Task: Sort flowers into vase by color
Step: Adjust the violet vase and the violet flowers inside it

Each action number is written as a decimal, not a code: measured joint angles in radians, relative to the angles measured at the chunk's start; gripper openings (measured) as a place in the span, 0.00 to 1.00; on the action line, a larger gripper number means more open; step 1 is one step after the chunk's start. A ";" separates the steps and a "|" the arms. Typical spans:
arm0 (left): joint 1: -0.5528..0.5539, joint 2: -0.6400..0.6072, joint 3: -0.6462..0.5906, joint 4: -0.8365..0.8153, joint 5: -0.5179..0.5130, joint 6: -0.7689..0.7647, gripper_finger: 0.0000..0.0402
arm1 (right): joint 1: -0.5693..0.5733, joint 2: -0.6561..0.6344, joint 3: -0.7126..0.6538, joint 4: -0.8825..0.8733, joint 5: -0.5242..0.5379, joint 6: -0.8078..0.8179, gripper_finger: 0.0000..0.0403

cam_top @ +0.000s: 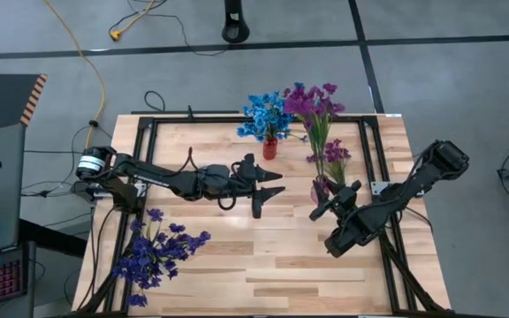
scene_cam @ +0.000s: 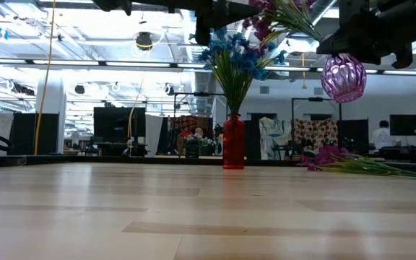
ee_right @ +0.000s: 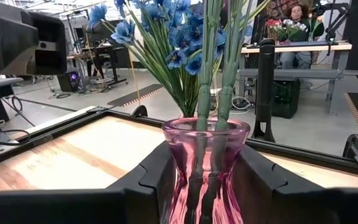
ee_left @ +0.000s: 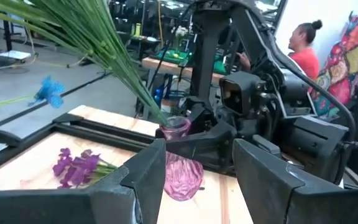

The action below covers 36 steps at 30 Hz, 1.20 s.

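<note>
A pink glass vase (scene_cam: 344,76) with several magenta flowers (cam_top: 312,102) in it hangs above the table, and my right gripper (cam_top: 330,198) is shut on it. My left gripper (cam_top: 272,190) stands open a little to the vase's left, pointing at it with nothing between its fingers (ee_left: 146,180). Toward the far edge a red vase (cam_top: 269,147) stands on its base and holds blue flowers (cam_top: 265,115). More magenta flowers (cam_top: 335,155) lie flat on the table beside the pink vase. A heap of dark indigo flowers (cam_top: 157,252) lies near the left front corner. My right gripper pinches the pink vase's neck (ee_right: 207,146), just under the flared rim, between its two fingers (ee_right: 151,180). The fingers come in level from the table's right and near side. The vase hangs clear of the table, roughly upright, with its round belly (scene_cam: 345,81) below the fingers.
A black metal frame (cam_top: 148,132) runs around the table's edge. Bare wood (cam_top: 263,265) lies in the near middle. Beyond the table are people at other benches (ee_left: 300,53), cables and a yellow cord (cam_top: 95,79) on the floor.
</note>
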<state>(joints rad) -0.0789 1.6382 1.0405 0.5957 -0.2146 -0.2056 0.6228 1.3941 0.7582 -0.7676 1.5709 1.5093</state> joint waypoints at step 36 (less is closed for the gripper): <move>0.095 0.443 0.452 0.008 -0.044 -0.179 0.43 | 0.021 0.000 0.001 0.057 0.000 -0.105 0.39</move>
<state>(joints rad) 0.0162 2.0811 1.4925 0.6034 -0.2585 -0.3844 0.6436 1.3937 0.7589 -0.7101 1.5711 1.4040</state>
